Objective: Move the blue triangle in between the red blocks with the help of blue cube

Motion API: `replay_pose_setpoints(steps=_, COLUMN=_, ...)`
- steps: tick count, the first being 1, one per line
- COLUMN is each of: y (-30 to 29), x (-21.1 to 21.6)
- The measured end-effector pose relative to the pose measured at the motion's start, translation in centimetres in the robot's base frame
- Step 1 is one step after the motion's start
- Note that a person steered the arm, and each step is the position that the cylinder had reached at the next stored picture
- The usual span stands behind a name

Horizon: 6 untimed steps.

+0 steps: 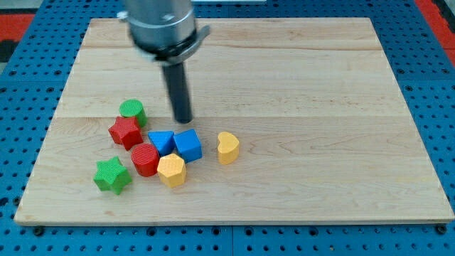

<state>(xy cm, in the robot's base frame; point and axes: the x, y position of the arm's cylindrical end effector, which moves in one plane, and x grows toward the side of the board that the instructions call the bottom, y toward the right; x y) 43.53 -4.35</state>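
Observation:
My tip [184, 119] is moving quickly low over the board just above the blue cube [188, 145], a small gap apart. The blue triangle [161, 141] lies touching the cube's left side. A red star [126, 131] sits to the triangle's left and a red cylinder [145, 158] sits just below-left of it. The triangle is wedged near both red blocks, to their right.
A green cylinder [132, 111] touches the red star from above. A green star [113, 175] lies at the lower left. A yellow hexagon [171, 170] sits below the blue blocks, a yellow heart [227, 148] to the cube's right. The wooden board [320, 107] lies on a blue pegboard.

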Motion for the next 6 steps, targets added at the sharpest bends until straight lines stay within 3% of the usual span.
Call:
replay_pose_setpoints(steps=1, y=11.8, x=2.7)
replay_pose_setpoints(steps=2, y=8.1, x=6.2)
replay_pose_setpoints(steps=3, y=-1.1, x=6.4)
replay_pose_setpoints(steps=4, y=-3.9, x=3.9)
replay_pose_setpoints(steps=5, y=6.8, x=4.9)
replay_pose_setpoints(steps=6, y=6.7, x=12.2)
